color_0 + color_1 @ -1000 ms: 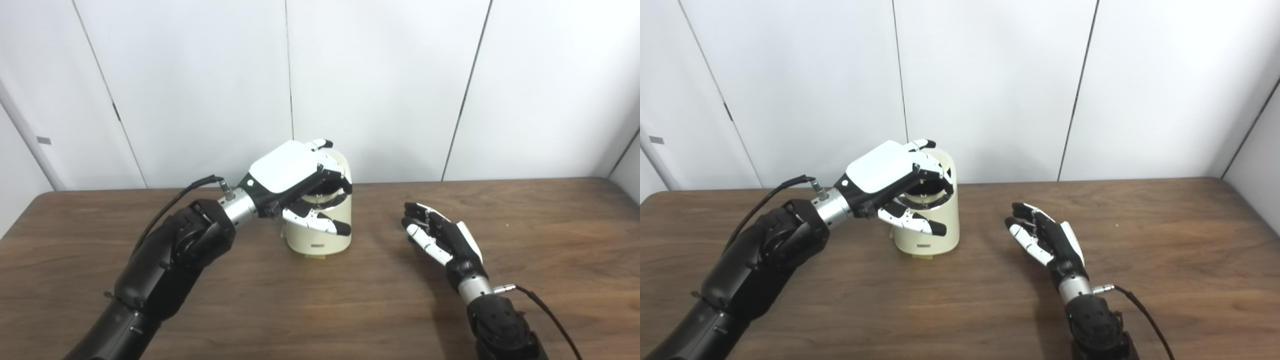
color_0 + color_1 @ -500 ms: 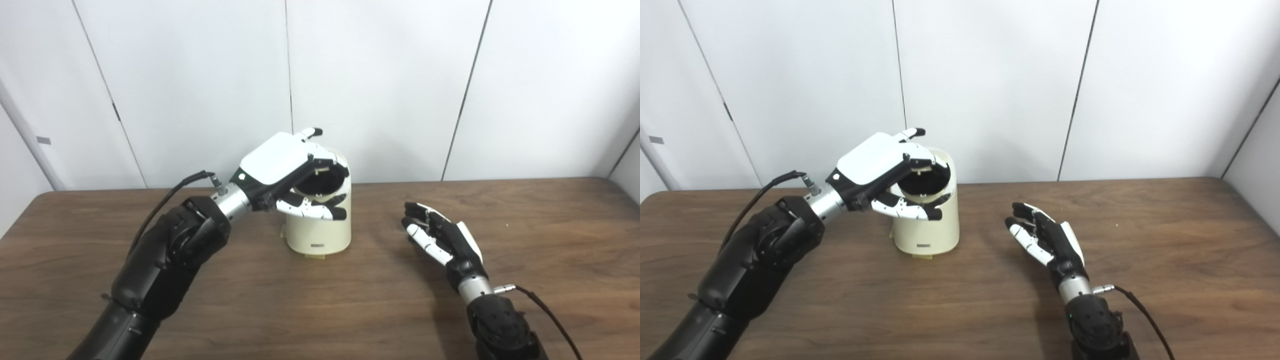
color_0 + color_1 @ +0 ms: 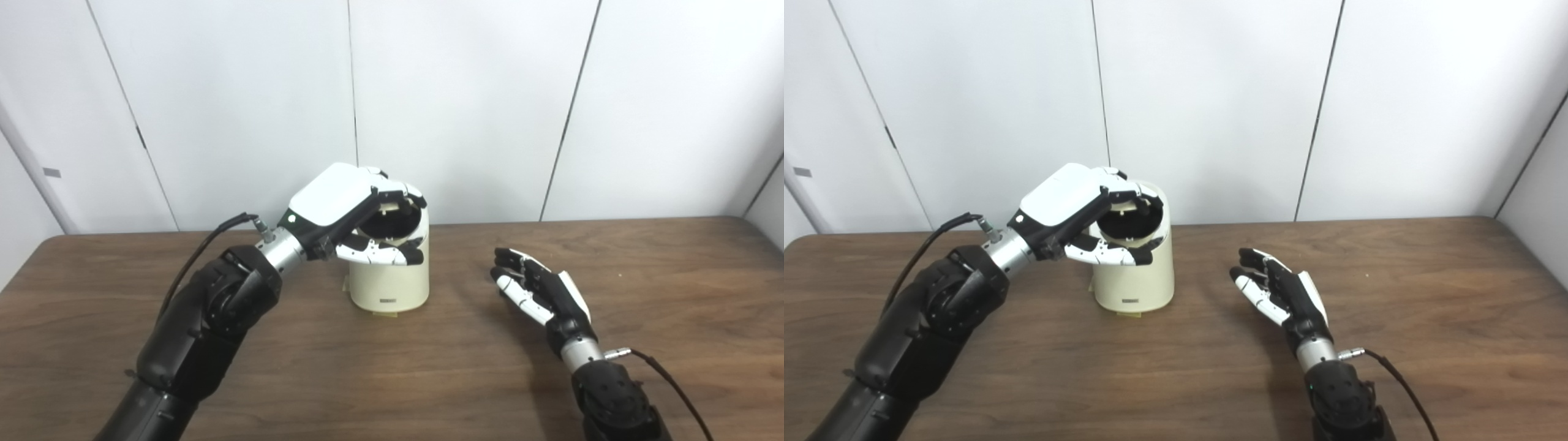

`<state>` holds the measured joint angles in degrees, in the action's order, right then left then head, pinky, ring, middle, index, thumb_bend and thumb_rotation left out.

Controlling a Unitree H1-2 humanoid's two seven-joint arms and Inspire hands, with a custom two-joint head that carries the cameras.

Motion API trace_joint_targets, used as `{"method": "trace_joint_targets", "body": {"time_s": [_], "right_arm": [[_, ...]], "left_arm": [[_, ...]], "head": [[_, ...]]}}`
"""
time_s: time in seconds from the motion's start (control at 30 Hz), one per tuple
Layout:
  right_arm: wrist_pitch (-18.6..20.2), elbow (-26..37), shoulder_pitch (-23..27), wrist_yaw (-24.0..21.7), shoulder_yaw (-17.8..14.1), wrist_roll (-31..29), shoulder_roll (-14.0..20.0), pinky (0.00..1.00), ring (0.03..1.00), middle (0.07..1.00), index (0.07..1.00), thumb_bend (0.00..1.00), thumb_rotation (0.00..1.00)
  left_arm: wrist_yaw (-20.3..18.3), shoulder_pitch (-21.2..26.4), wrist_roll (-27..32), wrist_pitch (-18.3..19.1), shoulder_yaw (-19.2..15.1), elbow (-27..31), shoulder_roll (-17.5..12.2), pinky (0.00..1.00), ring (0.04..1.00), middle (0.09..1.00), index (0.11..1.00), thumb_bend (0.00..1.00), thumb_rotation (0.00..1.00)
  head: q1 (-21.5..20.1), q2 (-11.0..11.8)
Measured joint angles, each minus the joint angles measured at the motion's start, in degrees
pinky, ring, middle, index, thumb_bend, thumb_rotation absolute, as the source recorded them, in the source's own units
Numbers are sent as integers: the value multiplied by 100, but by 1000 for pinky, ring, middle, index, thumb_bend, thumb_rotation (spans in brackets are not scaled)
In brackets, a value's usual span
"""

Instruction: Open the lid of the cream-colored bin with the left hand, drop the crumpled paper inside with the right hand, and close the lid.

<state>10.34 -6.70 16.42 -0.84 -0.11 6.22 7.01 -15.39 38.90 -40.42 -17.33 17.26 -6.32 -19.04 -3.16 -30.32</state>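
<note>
Seemingly late: the left hand curls over the rim of the cream-colored cylindrical bin, whose dark mouth shows beneath its fingers. No crumpled paper is visible; the right hand, well off to that hand's right, lies spread and empty, so closing the lid likely remains.

Looked like a lab or test room: bare white panelled wall, plain wooden table, cabled robot arms, nothing homely.

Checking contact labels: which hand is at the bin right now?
The left hand: its fingers curl over the rim of the cream-colored bin. The right hand is apart from it, open and empty above the table.
</note>
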Motion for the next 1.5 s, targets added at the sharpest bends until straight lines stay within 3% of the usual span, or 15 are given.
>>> {"method": "trace_joint_targets", "body": {"time_s": [0.23,0.47,0.83,1.2,1.5], "right_arm": [[-1,4,-1,0,6,13,2,708,789,828,811,272,541],[94,61,-6,-1,7,19,0,707,787,829,814,289,529],[119,91,-12,-25,21,63,15,698,780,821,808,284,536],[115,103,-21,-43,43,74,81,704,785,825,810,291,558],[140,117,-22,-46,51,78,87,704,782,821,807,290,554]], "left_arm": [[-71,-30,0,39,0,58,-17,836,738,745,769,715,827],[-71,-79,-114,114,5,98,-14,818,737,753,779,736,856],[-270,-139,-344,921,-8,291,-48,760,750,772,798,720,832],[-378,-221,-232,998,-1,291,-60,833,832,873,892,697,778],[-413,-221,-209,998,-1,291,-60,838,831,870,895,705,786]], "head": [[-9,-18],[9,-35],[9,-44],[0,-62],[9,-62]]}}
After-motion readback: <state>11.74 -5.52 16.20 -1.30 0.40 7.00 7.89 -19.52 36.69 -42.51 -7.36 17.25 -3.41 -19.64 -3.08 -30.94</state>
